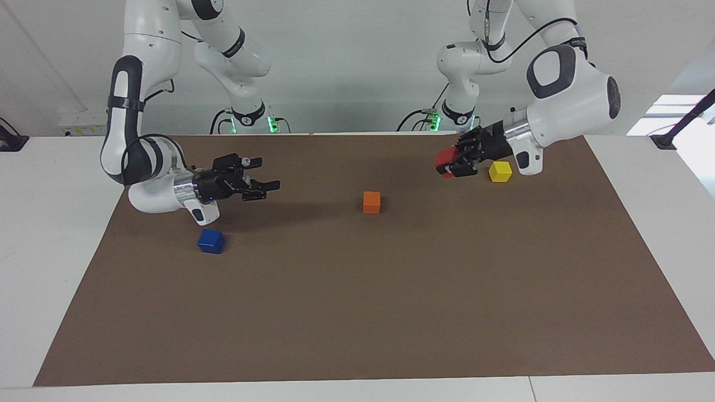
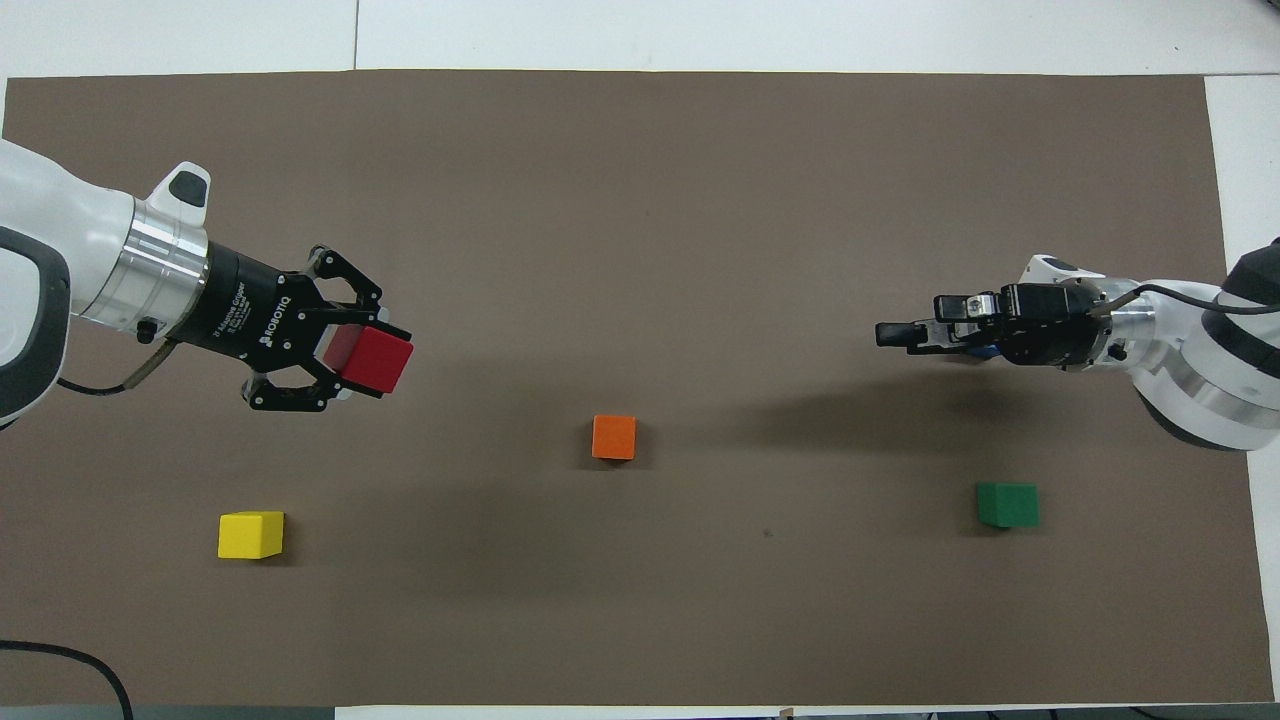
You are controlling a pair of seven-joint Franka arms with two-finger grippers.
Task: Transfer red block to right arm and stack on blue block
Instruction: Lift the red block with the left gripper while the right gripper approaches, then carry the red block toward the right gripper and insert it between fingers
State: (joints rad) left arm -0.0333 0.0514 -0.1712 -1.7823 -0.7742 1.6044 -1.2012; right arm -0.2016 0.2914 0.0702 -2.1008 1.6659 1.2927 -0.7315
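left gripper (image 1: 453, 163) clamps the red block (image 2: 377, 360) in the air; right gripper (image 1: 267, 188) spread, empty – green cube (image 2: 1007, 504) shows only overhead, blue block (image 1: 211, 241) in both views, partly hidden overhead.

Both arms have glossy white shells with black joint bands and silver wrist flanges. Black cables run along the upper links. The black left gripper (image 2: 372, 360) bears white ROBOTIQ lettering. The right gripper (image 1: 267, 188) is likewise black. Green lights glow at both bases.

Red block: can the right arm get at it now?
Probably yes: the left tool holds the red block up, its outer end exposed, and the open right tool faces it, nothing raised between.
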